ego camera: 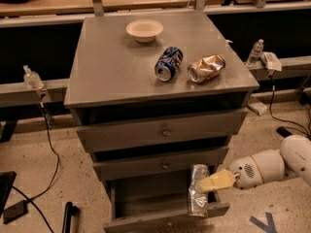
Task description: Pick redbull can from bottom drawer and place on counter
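The redbull can [198, 191] is a slim dented silver can standing upright over the right side of the open bottom drawer [160, 216]. My gripper [205, 183] reaches in from the right on a white arm, its tan fingers [217, 180] shut on the can's upper part. The can's base sits about level with the drawer's front rim; it is clear of the drawer floor. The counter [112, 67] is the grey cabinet top above.
On the counter lie a blue can [168, 63], a crushed gold can [206, 68] and a white bowl [144, 30]. Two knobbed drawers [163, 130] are shut above the open one. Cables and bottles flank the cabinet on the floor and rails.
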`<state>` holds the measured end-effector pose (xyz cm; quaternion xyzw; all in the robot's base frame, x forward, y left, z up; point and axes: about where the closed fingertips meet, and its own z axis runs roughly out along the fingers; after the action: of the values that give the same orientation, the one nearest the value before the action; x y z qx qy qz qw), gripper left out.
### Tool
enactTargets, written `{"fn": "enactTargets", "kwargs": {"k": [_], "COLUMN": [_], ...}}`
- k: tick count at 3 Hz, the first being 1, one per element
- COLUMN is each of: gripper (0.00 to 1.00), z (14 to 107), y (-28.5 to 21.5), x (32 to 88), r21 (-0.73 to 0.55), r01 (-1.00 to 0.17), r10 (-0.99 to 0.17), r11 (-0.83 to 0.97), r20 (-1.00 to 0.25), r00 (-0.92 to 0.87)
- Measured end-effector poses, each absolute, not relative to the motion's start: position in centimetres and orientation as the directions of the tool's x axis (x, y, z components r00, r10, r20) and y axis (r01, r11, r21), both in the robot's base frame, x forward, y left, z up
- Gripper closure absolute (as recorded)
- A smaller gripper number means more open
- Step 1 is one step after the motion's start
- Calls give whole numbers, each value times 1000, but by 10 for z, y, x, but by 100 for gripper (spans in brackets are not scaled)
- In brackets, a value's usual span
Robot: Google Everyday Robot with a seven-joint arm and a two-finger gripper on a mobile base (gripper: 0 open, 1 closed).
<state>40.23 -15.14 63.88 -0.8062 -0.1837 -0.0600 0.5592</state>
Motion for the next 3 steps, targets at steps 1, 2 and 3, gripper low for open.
{"fn": "enactTargets", "kwargs": {"k": [1,2,3], "gripper": [100,100,100], "z": [639,654,684], "y": [-151,-147,-138], "x": [402,417,453], "r21": [-880,-890,-894], "r01": [363,367,386], "r10": [229,239,240], "r11": [-307,-269,-226], "r20": [302,308,333], "r00": [925,921,912]}}
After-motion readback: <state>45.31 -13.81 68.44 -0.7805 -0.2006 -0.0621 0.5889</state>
